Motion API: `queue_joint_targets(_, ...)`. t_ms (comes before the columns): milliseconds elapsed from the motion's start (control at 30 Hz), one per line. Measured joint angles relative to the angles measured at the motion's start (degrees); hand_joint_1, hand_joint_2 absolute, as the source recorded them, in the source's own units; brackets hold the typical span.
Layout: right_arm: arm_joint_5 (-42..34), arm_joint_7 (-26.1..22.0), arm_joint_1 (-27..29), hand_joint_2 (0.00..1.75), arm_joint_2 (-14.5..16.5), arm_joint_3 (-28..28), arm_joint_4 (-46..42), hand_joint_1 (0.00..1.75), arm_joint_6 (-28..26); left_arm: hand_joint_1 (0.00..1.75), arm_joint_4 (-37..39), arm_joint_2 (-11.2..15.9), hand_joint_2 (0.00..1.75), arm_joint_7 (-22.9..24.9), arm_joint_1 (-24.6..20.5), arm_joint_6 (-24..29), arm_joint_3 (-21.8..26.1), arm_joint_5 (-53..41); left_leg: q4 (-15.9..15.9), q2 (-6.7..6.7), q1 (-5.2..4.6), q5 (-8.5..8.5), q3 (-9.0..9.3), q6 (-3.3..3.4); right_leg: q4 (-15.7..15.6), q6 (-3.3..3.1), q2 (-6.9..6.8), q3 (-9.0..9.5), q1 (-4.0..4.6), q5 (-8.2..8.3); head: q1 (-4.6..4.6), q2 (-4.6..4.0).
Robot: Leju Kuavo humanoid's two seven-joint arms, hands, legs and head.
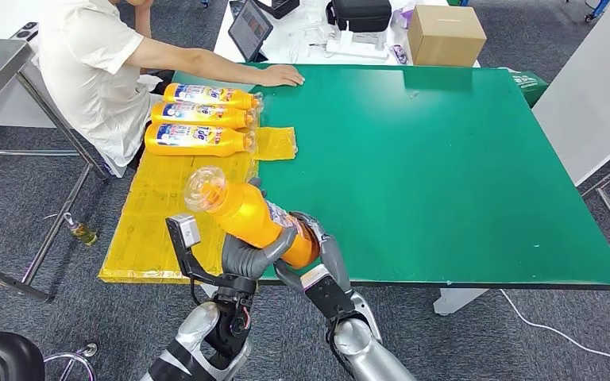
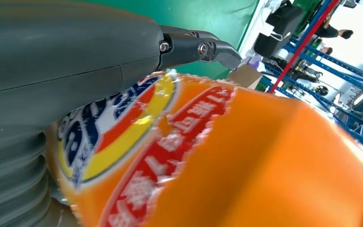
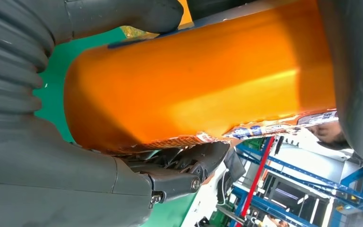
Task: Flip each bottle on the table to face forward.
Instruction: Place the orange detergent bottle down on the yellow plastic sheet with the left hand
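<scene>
Both the left robot hand point(image 1: 246, 258) and right robot hand point(image 1: 311, 248) grasp the orange plastic bottle point(image 1: 256, 214) above the green desk point(image 1: 445, 167). Risk: uneven release could drop it off the edge.

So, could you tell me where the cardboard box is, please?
In the head view, the cardboard box sits beyond the green table's far edge, right of the black case.

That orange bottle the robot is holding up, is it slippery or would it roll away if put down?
The orange bottle looks glossy and smooth, so it is probably slippery; both the left robot hand and the right robot hand grip it. Its rounded body may roll if laid down, though the three bottles on the yellow mat lie still.
</scene>
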Motion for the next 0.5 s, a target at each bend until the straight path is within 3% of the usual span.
queue_joint_targets(67, -1.0, 0.0, 0.0, 1.75, 0.0, 0.3, 0.0, 0.26, 1.0, 1.75, 0.0, 0.0, 1.75, -0.5, 0.1, -0.8, 0.2, 0.3, 0.0, 0.00, 0.00, 0.00, 0.00, 0.00, 0.0, 0.00, 0.00, 0.00, 0.00, 0.00, -0.01, 0.00)
queue_joint_targets(100, -1.6, 0.0, 0.0, 1.31, 0.0, 0.5, 0.1, 0.00, 2.1, 1.75, -0.1, 0.0, 1.75, -0.8, 0.2, -1.2, 0.3, 0.4, 0.0, 0.00, 0.00, 0.00, 0.00, 0.00, 0.0, 0.00, 0.00, 0.00, 0.00, 0.00, 0.00, 0.00)
queue_joint_targets(200, -2.6, -0.3, 0.1, 0.00, 0.0, 1.1, 1.3, 0.00, 7.7, 1.75, -1.2, 0.3, 1.75, -1.5, 0.6, -4.1, 1.2, 1.3, 0.0, 0.00, 0.00, 0.00, 0.00, 0.00, 0.0, 0.00, 0.00, 0.00, 0.01, 0.00, -0.01, 0.00)
queue_joint_targets(333, -1.8, -0.4, 0.3, 0.00, -0.4, 1.1, 2.7, 0.00, 11.3, 1.75, -3.6, 1.0, 1.75, -1.5, 2.4, -8.3, 2.7, 3.0, 0.0, 0.02, 0.00, 0.00, -0.01, 0.00, 0.0, 0.00, 0.01, -0.05, 0.00, 0.00, -0.01, 0.00)
queue_joint_targets(500, 0.0, -0.5, 0.5, 0.00, -0.5, 0.9, 2.9, 0.00, 10.9, 1.75, -5.6, 1.1, 1.75, -1.2, 3.9, -9.7, 3.9, 3.5, 0.0, 0.02, 0.00, 0.00, -0.02, 0.00, 0.0, -0.01, 0.01, -0.07, 0.00, 0.00, -0.01, 0.00)
